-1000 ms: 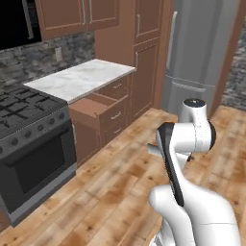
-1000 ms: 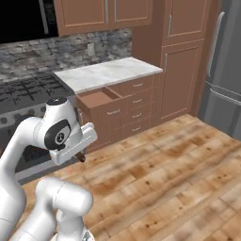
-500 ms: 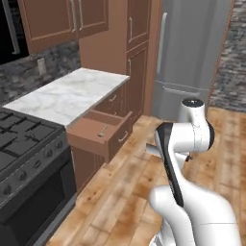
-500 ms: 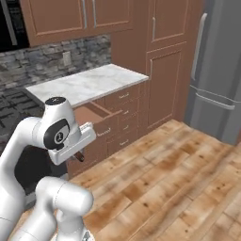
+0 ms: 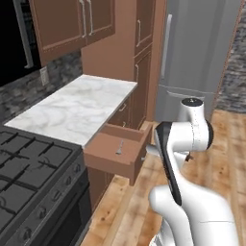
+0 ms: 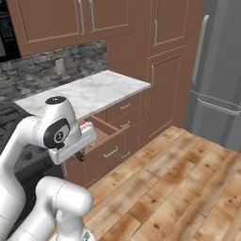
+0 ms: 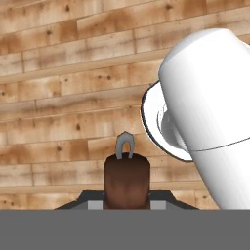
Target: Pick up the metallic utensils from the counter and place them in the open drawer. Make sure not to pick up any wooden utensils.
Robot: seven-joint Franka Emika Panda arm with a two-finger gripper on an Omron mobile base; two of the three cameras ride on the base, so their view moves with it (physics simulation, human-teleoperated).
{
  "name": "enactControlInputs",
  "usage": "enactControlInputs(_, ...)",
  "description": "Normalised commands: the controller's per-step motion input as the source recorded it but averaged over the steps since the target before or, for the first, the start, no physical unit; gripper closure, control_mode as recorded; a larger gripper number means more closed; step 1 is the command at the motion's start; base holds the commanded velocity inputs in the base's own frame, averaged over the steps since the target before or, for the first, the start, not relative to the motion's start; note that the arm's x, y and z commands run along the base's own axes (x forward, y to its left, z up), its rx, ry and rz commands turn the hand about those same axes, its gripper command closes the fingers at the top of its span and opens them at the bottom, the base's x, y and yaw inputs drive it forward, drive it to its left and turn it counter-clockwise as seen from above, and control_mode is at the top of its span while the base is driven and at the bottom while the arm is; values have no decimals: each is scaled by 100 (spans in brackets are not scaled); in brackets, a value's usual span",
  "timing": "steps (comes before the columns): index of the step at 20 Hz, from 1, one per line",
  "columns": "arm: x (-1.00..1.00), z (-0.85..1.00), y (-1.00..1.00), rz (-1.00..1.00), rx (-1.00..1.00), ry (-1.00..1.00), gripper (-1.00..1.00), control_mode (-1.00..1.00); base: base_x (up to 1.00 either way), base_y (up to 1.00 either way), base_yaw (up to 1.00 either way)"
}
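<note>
A kitchen robot carries a short utensil (image 7: 126,176) w/ dark brown handle and silver tip, jaws pinched on the handle, gripper (image 7: 127,197) pointing down over the wood floor (image 7: 58,97) just beside the open drawer (image 5: 113,156). The silver end sticks out past the fingers, prob. so it can drop in blade first. A small silver fork (image 5: 119,147) lies inside the drawer near its front panel, so one metallic piece looks delivered. The drawer hangs out from the cabinet under the marble counter's (image 5: 79,108) near edge, front panel toward the arm; its top is uncovered, w/ room behind the fork. Counter slab above the drawer looks bare from both base views; no wooden spoons can be made out. The fridge (image 5: 192,53) stands well apart from the drawer, leaving floor room for the arm to swing over.
</note>
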Motion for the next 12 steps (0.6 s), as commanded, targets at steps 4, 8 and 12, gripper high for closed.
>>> enactControlInputs(4, 0, 0, 0, 0, 0, 0, 100, 100, 28, 9, -8)
enactControlInputs(8, 0, 0, 0, 0, 0, 0, 100, 100, 13, 7, -1)
enactControlInputs(12, 0, 0, 0, 0, 0, 0, 100, 100, 3, 21, -12)
